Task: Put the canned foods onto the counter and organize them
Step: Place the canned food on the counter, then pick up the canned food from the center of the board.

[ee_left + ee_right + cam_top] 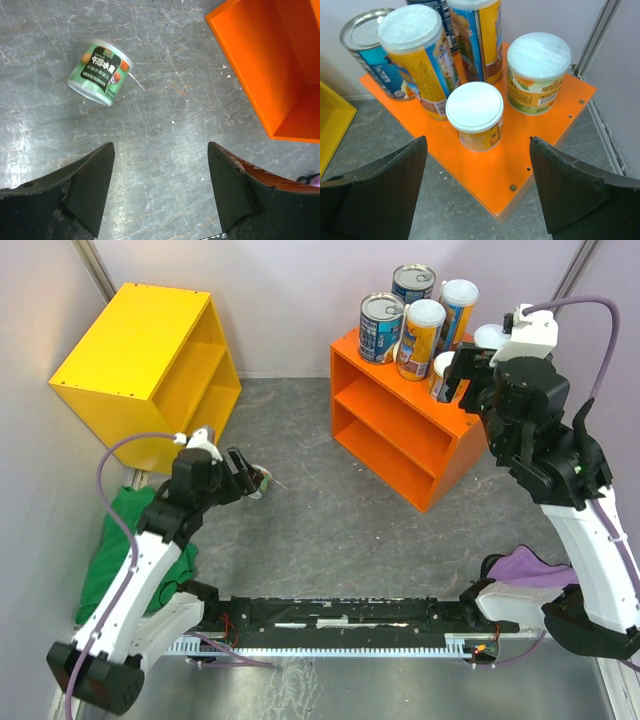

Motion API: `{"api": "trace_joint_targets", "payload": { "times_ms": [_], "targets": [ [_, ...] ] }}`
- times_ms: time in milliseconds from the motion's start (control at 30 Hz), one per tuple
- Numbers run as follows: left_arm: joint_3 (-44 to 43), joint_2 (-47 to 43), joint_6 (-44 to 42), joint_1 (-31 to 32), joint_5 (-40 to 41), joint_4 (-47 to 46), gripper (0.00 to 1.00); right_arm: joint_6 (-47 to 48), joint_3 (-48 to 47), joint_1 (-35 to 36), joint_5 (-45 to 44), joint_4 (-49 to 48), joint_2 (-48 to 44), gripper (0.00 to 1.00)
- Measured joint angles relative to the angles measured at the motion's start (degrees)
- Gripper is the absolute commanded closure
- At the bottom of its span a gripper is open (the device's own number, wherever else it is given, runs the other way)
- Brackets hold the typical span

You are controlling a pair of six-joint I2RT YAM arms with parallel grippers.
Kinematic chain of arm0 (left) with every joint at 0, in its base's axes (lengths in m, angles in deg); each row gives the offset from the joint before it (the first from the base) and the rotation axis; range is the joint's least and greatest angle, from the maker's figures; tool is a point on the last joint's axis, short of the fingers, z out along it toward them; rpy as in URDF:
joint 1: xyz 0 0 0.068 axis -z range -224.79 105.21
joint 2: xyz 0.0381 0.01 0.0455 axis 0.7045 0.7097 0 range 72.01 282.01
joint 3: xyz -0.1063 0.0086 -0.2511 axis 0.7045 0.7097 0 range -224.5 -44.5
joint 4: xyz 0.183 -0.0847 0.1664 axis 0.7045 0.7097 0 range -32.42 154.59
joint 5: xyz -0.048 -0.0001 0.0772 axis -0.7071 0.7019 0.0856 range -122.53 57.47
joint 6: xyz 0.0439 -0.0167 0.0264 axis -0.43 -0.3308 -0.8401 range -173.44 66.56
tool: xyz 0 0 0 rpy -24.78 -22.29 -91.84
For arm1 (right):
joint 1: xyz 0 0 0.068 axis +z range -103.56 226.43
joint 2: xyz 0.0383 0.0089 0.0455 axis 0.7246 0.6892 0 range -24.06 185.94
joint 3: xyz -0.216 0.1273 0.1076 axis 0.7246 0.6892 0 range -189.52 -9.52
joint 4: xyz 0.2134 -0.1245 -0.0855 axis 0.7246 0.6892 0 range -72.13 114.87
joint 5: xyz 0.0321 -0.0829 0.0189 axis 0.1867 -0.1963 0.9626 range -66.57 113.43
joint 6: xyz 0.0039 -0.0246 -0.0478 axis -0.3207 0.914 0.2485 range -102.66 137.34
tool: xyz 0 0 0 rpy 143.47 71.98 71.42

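On top of the orange cabinet (345, 348), far right of the table (330, 530), six cans stand upright, packed close; two blue tins (381, 327) (413, 282) at the back-left, two tall cans (421, 338) (458, 305) just beside them, two short cans (475, 116) (538, 72) nearest the right-hand corner; inner shelf holds nothing.

Right claw (477, 145) hangs over that corner, approx. above the nearer short can; jaws spread wide, nothing gripped; can sits lower than the fingertips (415, 165), in line w/ the gap, no contact visible.

Seventh one, a green can (100, 73), lies on its side on the table, well apart from the orange cabinet, near the front of the yellow cabinet (140, 340).

Left claw (160, 150) is well above the table just short of the green can; jaws wide apart, empty, not touching it; can is ahead and to the left of the gap in the wrist view.

Green cloth (130, 540) lies at the left edge beside the left arm.
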Motion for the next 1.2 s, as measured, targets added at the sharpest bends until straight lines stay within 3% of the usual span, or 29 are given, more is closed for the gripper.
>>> {"api": "trace_joint_targets", "payload": {
  "times_ms": [567,1200],
  "targets": [
    [-15.7,34.3,-16.2,0.0,3.5,4.0,0.11,1.3,2.9,7.0,1.6,3.0,-8.4,0.09],
    [-28.4,54.6,-24.9,-1.1,4.3,6.9,0.04,-0.9,7.3,7.2,7.0,6.6,-13.4,0.09]
  ]
}}
